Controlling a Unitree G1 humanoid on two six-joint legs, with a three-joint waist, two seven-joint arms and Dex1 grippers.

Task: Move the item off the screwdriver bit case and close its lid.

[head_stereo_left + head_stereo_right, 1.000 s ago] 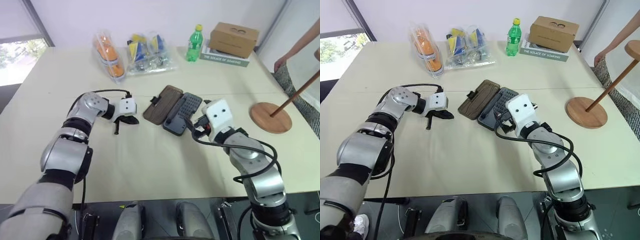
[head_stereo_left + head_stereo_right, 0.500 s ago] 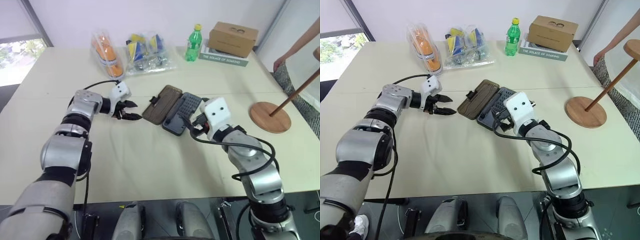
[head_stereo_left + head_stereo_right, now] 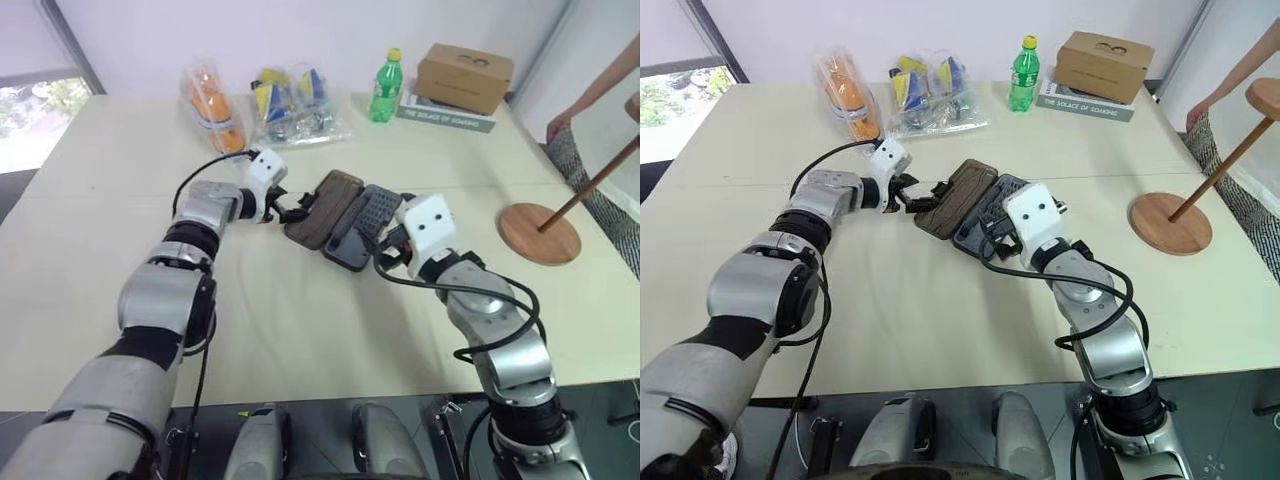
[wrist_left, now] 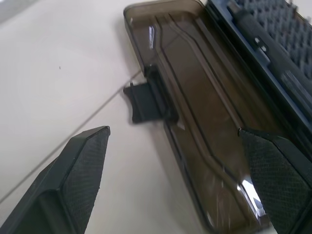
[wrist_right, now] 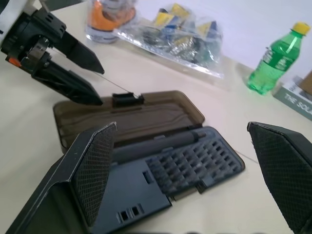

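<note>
Left gripper (image 3: 915,196) slid over to the lid (image 3: 958,197) and spread wide
right gripper (image 5: 180,161) sat open too, framing the screwdriver bit case (image 3: 992,217)

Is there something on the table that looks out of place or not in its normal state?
The screwdriver bit case lies wide open, its lid flat on the table. The wooden stand sits far to the right, leaning toward a person. Nothing looks spilled or damaged.

Lay open mid-table: case (image 3: 363,226), with lid (image 3: 323,207) flat on its left. Stood well right: stand (image 3: 539,232), off the case. Sat behind: bottle (image 3: 383,86), box (image 3: 465,76) seemingly on a book (image 3: 448,118), bags (image 3: 262,105) further left.
</note>
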